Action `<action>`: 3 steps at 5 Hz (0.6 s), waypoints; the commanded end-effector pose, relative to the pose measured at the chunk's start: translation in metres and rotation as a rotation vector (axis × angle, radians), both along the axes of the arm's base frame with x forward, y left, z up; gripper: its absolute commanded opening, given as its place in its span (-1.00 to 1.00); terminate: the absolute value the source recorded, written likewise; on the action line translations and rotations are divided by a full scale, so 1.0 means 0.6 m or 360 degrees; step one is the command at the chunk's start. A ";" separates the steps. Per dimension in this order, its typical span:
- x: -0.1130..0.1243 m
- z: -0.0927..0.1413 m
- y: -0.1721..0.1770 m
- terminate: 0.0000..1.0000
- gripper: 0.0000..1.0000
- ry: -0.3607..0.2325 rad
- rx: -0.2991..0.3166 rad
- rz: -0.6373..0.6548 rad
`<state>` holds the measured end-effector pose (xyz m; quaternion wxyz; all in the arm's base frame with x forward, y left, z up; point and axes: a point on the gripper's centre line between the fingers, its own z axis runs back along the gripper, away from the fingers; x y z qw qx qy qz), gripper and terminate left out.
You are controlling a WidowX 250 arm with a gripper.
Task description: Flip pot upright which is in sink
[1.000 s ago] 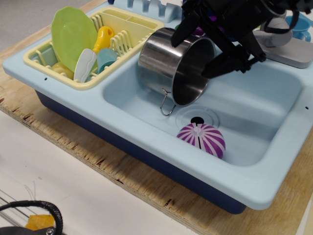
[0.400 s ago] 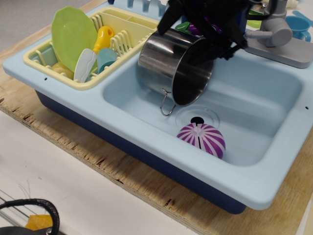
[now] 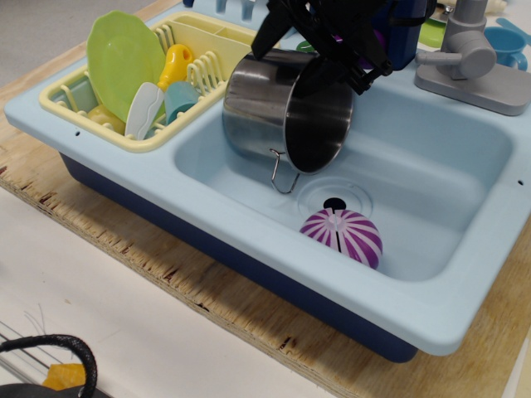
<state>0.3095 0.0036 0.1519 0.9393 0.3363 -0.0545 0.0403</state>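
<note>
The shiny steel pot (image 3: 259, 106) lies tilted on its side in the light blue sink (image 3: 431, 191). It leans against the basin's left wall with its mouth facing right and front. A wire loop handle (image 3: 282, 178) hangs from its lower rim. My black gripper (image 3: 314, 56) is above the pot's upper rim with its jaws spread. One finger is outside the pot at the left and the other is at the mouth on the right. The fingers touch the rim but do not look clamped on it.
A purple-and-white striped ball (image 3: 341, 236) sits next to the drain hole (image 3: 334, 203). A yellow dish rack (image 3: 108, 137) with a green plate (image 3: 124, 58) fills the sink's left part. The grey faucet (image 3: 469, 58) stands at the back right. The sink rests on a wooden board (image 3: 166, 274).
My gripper has moved left toward the back. The pot has shifted slightly left with it, and its mouth has turned a little more toward the front.
</note>
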 end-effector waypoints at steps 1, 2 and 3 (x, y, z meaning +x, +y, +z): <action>0.017 0.000 -0.003 -1.00 -1.00 -0.0067 -0.0082 0.0010; 0.014 -0.009 -0.008 -1.00 -1.00 -0.0097 -0.0228 0.0057; -0.001 0.014 -0.027 -1.00 -1.00 -0.0152 -0.0245 0.0091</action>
